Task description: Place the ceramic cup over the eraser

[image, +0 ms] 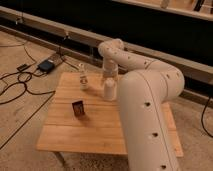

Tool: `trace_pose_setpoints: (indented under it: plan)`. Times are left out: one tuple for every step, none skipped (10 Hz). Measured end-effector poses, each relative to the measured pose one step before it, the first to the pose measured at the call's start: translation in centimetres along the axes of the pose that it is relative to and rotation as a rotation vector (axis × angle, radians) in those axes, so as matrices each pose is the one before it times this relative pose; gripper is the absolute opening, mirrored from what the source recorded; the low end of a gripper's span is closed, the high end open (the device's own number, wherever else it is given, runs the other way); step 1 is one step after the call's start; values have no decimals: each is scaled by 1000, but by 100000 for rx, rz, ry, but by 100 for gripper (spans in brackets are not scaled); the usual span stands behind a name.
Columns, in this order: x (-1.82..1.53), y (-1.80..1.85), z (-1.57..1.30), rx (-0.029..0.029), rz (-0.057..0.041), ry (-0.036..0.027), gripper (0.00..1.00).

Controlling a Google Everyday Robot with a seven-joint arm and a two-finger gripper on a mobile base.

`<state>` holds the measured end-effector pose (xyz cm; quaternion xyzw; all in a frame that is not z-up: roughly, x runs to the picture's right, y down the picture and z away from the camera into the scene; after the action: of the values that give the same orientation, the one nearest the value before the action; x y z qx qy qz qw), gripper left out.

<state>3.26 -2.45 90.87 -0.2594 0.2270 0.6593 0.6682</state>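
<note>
Matt wooden table (65, 135), smooth white ceramic cup (109, 91), end effector (109, 80) above it

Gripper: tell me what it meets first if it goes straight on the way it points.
The gripper points down, directly above the ceramic cup on the wooden table, so it would likely meet the cup's top first. Whether it already touches the cup is unclear.

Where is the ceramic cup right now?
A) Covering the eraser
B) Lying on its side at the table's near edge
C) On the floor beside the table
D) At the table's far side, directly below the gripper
D: the ceramic cup is upright at the far side of the table with the gripper right above it, while the eraser sits uncovered, apart from it and nearer the camera.
</note>
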Motion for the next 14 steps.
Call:
trace_pose_setpoints:
  plan:
    - [-198, -146, 248, -146, -115, 274, 65]
    - [-152, -30, 210, -171, -240, 162, 65]
    - [-150, 15, 199, -335, -327, 40, 65]
    - [-134, 25, 130, -433, -360, -67, 64]
    - [-134, 31, 117, -442, -195, -328, 58]
    - [-172, 52, -52, -556, -182, -643, 49]
    - [-96, 7, -67, -471, -258, -583, 36]
    - [7, 22, -198, -281, -156, -369, 26]
    - [142, -2, -207, 77, -264, -108, 16]
    - [155, -1, -250, 178, -279, -44, 9]
    - [468, 161, -555, 664, -490, 209, 0]
    - [425, 156, -496, 753, -254, 325, 0]
    - [500, 143, -448, 774, -362, 654, 0]
    - [619, 332, -809, 1256, -921, 231, 0]
